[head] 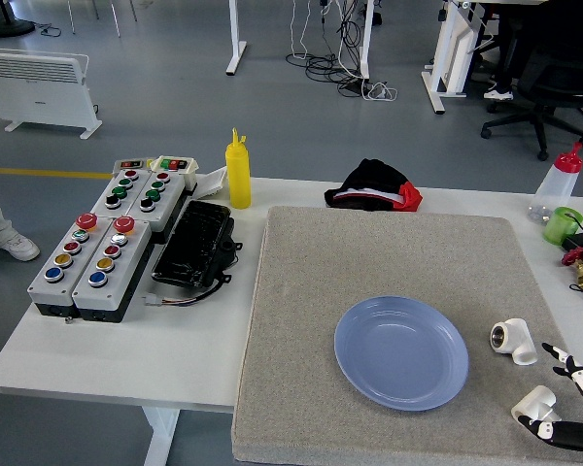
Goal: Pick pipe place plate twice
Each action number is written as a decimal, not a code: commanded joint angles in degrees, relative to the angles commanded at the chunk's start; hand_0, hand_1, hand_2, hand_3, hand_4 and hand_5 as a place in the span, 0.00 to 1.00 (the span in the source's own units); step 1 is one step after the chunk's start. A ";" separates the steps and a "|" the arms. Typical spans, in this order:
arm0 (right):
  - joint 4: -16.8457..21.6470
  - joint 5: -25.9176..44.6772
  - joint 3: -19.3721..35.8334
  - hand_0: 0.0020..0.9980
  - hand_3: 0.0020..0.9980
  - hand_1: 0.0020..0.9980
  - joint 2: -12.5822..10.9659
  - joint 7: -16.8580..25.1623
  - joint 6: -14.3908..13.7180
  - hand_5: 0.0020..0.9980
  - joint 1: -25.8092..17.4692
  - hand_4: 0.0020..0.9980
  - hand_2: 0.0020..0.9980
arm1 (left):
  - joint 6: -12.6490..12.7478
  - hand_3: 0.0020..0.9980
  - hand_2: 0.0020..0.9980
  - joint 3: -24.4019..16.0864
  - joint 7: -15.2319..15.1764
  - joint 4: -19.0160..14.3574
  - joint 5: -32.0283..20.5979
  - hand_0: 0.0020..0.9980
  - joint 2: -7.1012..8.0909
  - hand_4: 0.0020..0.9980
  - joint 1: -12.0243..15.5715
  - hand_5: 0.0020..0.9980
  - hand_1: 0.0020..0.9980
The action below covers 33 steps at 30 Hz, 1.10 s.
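The right hand (566,408) enters at the near right corner, low over the grey mat (389,252). Its black and white fingers (575,368) are spread, curving loosely around the near pipe (534,402), a white fitting lying on the mat. The thumb side lies just near of that pipe and the fingers rise to its right; whether they actually touch it cannot be told, and nothing is lifted. The far pipe (513,340), a white elbow fitting, lies on the mat just beyond the hand, to the fingers' left, apart from them. Both pipes are right of the plate (401,352), neither one on it. The plate is blue, shallow and bare, sitting on the near half of the mat.

Further out, a black and red cloth (374,186) lies at the mat's far edge. Left of the mat a yellow bottle (238,171) stands upright, with a black tray (194,243) near of it and button boxes (107,238) on the table's left part. At the far right stand a clear bottle (558,183) with a red cap and a green cup (563,224). The white table (126,359) carries all of this.
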 joint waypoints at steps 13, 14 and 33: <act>-2.56 -1.38 -0.84 0.61 0.92 0.60 0.54 1.00 -3.68 0.10 0.44 0.72 0.88 | 0.13 0.62 0.62 0.28 0.00 0.01 -0.14 0.58 0.00 0.46 -0.04 1.00 0.58; -2.64 -1.42 -0.86 0.61 0.92 0.60 0.56 1.00 -3.77 0.10 0.47 0.72 0.88 | 0.14 0.62 0.62 0.29 -0.01 0.01 -0.17 0.58 0.00 0.46 -0.05 1.00 0.58; 1.67 1.28 -3.50 0.36 0.82 0.49 0.75 7.27 -12.01 0.00 2.31 0.61 0.75 | 0.01 0.62 0.62 0.01 0.35 -0.09 0.34 0.58 0.00 0.46 -0.04 1.00 0.58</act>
